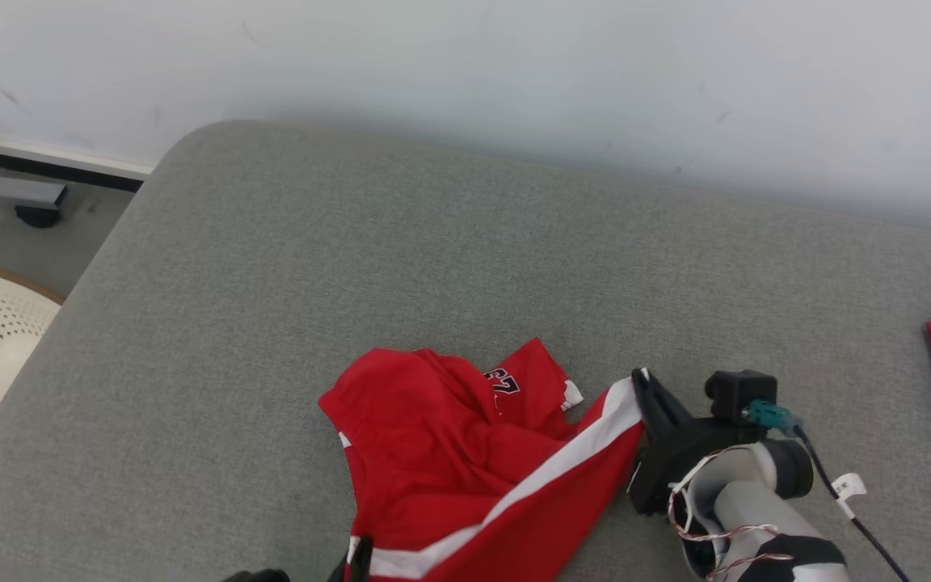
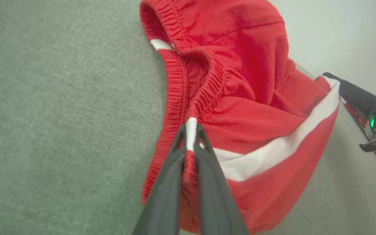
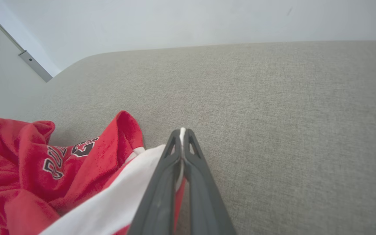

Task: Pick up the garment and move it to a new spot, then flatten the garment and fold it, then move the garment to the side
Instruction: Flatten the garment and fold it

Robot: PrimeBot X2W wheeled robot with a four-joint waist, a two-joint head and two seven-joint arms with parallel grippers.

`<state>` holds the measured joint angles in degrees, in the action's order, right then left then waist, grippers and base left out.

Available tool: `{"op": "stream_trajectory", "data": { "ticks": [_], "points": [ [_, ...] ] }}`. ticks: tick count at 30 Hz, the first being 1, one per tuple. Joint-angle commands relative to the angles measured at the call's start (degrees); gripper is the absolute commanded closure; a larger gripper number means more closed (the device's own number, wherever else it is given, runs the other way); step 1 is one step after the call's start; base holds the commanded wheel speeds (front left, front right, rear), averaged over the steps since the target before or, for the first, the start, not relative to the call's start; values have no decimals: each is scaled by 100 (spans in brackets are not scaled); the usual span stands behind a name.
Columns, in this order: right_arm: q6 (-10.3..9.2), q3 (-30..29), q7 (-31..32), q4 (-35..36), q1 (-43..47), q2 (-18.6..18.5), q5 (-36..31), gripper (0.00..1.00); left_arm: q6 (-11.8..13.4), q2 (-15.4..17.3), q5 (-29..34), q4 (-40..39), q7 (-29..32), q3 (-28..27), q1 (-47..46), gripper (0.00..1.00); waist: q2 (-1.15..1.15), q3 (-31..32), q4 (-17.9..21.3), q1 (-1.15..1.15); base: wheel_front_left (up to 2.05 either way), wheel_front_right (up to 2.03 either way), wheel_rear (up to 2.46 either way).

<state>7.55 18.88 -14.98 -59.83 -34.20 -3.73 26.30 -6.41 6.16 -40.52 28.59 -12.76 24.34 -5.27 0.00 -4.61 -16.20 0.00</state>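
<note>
Pinching the white-striped waistband, the left gripper point(image 2: 191, 130) is clamped tight on the red shorts point(image 1: 449, 461), which lie crumpled on the grey cushion point(image 1: 312, 242) between both finger pairs, the right gripper point(image 3: 182, 132) closed on the stripe's other end.

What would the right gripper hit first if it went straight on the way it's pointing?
Probably the bare grey cushion just past the right gripper, which is shut on the garment; skimming level, the white wall beyond. Depth is unclear.
</note>
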Motion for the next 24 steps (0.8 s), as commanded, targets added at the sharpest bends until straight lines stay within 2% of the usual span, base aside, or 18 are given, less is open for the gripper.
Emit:
{"op": "stream_trajectory", "data": {
  "ticks": [1,8,15,18,24],
  "points": [
    [-12,-1,-25,40,-68,-57,61,100,-2,23,-7,-25,-52,-23,-120,100,0,30,36,0,0,0,0],
    [-12,-267,-23,837,-85,-195,62,100,-55,262,79,-306,-181,-288,-636,100,0,68,305,0,0,0,0],
    [-12,-248,-24,1139,-445,-103,174,100,-93,538,-85,-578,44,-387,-1735,100,0,-117,726,0,0,0,0],
    [-12,-110,27,1029,-978,-132,245,100,-113,709,-204,-615,375,-339,-2447,100,0,-396,918,0,0,0,0],
    [-12,-120,585,786,-2685,-171,503,100,-106,1154,-504,-512,1194,-288,-4504,100,0,-1365,1249,0,0,0,0]
  ]
}}
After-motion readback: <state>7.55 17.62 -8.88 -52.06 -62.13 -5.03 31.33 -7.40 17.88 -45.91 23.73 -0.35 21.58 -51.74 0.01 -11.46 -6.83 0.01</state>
